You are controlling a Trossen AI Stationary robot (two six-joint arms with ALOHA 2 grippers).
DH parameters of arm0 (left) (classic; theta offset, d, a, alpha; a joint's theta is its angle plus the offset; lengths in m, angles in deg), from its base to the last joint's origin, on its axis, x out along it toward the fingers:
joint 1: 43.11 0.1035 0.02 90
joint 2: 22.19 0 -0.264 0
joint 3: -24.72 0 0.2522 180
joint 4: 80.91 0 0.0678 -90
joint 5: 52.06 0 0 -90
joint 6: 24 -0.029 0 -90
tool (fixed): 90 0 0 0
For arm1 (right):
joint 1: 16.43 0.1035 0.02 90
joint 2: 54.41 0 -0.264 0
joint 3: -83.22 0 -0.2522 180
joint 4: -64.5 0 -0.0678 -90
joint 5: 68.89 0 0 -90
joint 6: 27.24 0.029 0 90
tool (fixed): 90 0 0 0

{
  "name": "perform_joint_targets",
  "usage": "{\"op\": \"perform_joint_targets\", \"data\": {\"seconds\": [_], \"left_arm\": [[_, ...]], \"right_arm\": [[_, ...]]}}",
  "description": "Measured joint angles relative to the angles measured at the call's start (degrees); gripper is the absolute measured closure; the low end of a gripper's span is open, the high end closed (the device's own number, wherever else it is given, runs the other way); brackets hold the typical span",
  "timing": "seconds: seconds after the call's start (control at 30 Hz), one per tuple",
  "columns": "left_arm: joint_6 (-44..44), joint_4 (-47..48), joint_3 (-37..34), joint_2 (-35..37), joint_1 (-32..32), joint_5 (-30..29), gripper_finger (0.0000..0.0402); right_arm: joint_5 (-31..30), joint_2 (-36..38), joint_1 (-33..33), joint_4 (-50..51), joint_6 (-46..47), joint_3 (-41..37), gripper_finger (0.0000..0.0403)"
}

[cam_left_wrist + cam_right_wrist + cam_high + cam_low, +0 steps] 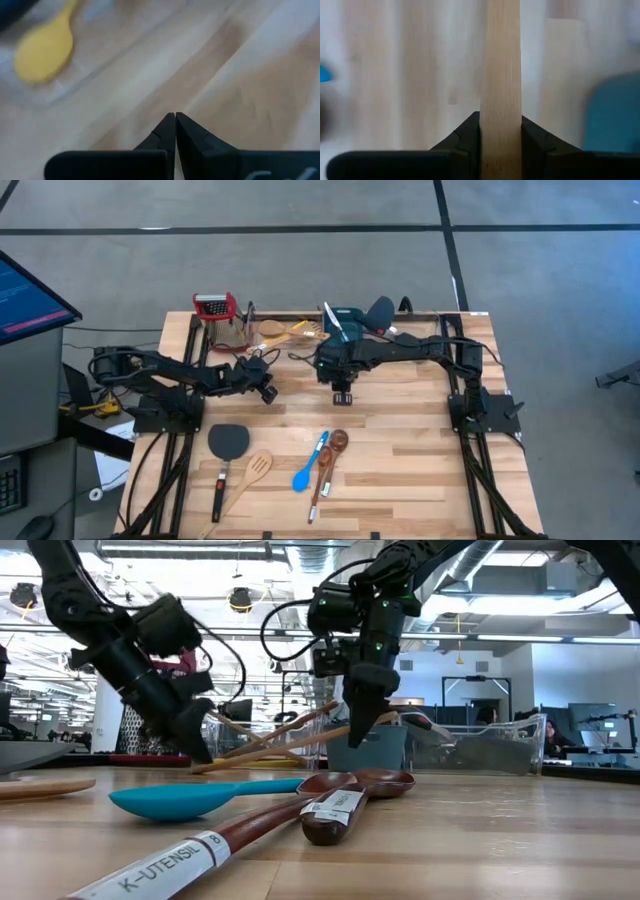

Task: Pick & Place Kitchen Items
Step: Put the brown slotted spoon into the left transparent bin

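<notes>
On the near half of the table lie a black spatula (228,442), a pale slotted spatula (252,472), a blue spoon (308,468) and two dark-brown spoons (335,444). My right gripper (342,394) points down at mid-table and is shut on a pale wooden handle (501,75). My left gripper (268,391) is shut and empty just left of it, low over the wood (175,116). A yellow spoon (45,55) shows beyond the left gripper. My right gripper pinches the pale wooden handle by its two long sides (501,131) between its two fingers, coming from above and pointing down. The handle runs on straight past the fingertips. The fingers stand above the table in the low view (362,735); which end of the utensil they hold does not show.
At the far edge stand a clear bin (268,332) with more wooden utensils leaning out, a teal tub (346,320) and a red item (213,307). Another clear bin (480,745) shows in the low view. The right near part of the table is bare wood (410,470).
</notes>
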Motion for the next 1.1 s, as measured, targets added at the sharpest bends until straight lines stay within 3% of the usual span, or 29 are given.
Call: {"op": "perform_joint_targets", "data": {"seconds": [0.23,0.73,1.1], "left_arm": [[-3.35,-0.95,0.13,9.96,-2.65,-0.6,0.04],[-19.84,-1.37,0.26,33.56,-14.72,-0.85,0.04],[-23.0,-1.17,0.32,38.43,-16.33,-4.42,0.04]], "right_arm": [[-0.59,0.0,0.32,-0.03,0.08,-0.02,0.0321],[-1.12,-0.02,0.48,-0.09,0.53,-0.02,0.0321],[-1.13,-0.09,2.34,5.7,0.0,6.82,0.0321]]}}
